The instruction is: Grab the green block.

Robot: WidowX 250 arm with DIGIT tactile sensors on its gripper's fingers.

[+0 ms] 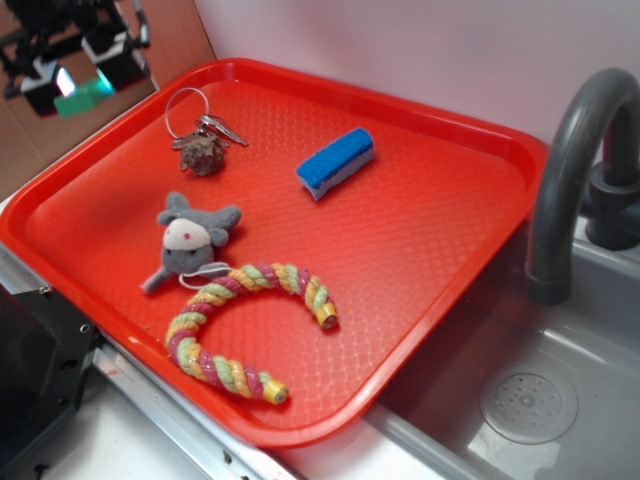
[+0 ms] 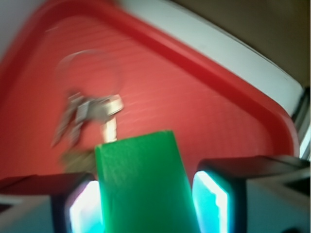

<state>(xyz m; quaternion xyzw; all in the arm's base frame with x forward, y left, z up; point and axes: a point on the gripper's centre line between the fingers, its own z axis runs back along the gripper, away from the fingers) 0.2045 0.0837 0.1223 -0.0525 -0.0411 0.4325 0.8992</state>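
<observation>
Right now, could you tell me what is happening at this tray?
The gripper holds the green block between its fingers, raised above the far left corner of the red tray. On the tray lie a key ring, a blue-and-white sponge, a grey toy mouse and a rope toy.

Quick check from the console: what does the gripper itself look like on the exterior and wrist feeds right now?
The gripper has two blocky black fingers with flat inner pads that look pale cyan-white, almost glowing. In the exterior view it sits at the top left corner as black angular parts with light patches, and the dark linkage above it is cut off by the frame. No cables or markings are legible; the wrist image is blurred.
</observation>
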